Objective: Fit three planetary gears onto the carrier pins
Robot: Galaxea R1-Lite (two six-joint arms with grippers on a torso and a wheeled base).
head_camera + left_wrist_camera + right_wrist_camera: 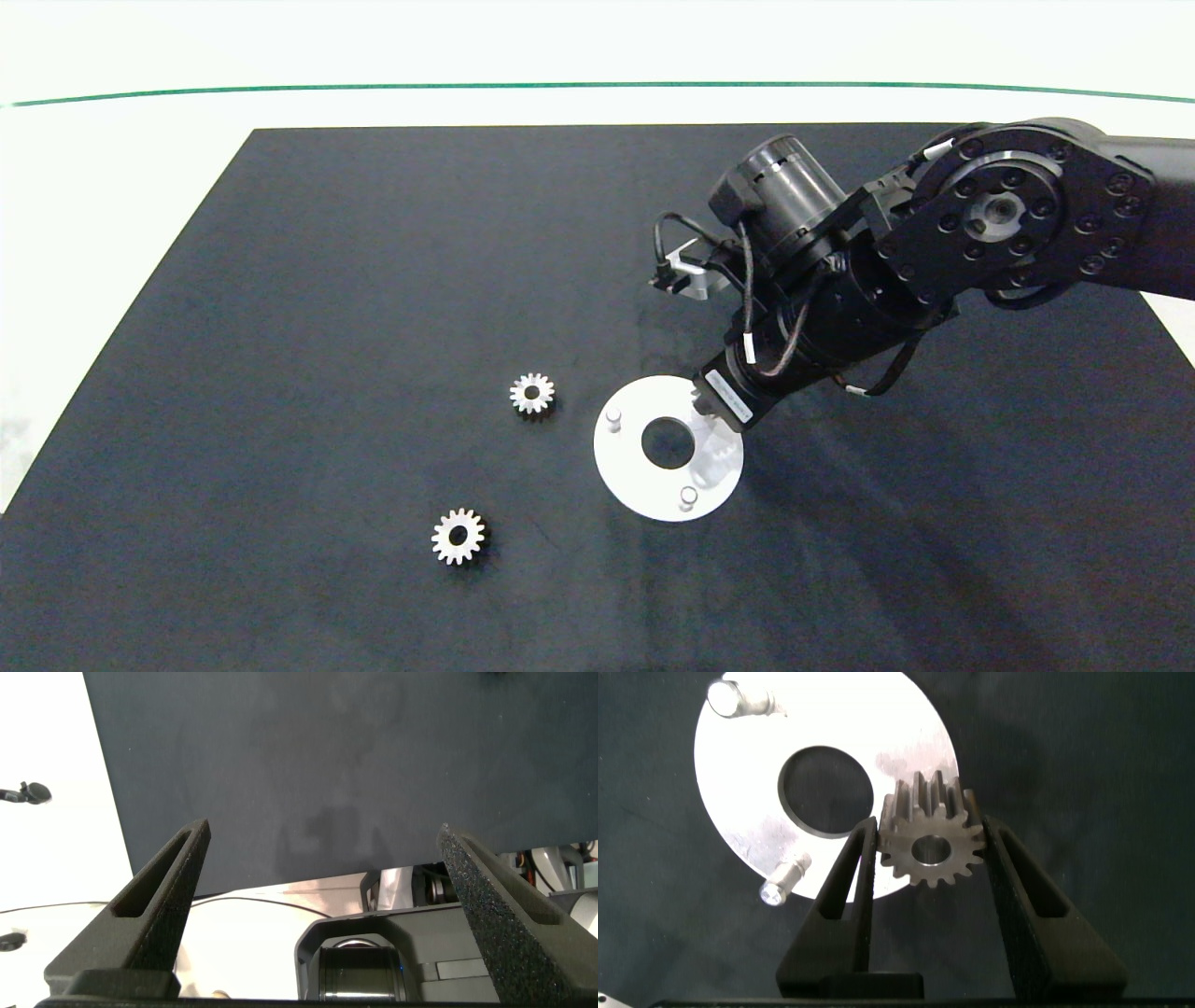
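A white disc lies on the black mat, and two carrier pins stand free on it. My right gripper hangs over the disc's right side, shut on one silvery planetary gear. In the right wrist view the disc and two pins show beyond the held gear; a third pin is hidden. Two more gears lie flat on the mat, left of the disc. My left gripper is open and empty, outside the head view.
The black mat covers most of the white table, with a green line on the table beyond its far edge. The right arm reaches in over the mat's right half. In the left wrist view the mat's edge and cables show.
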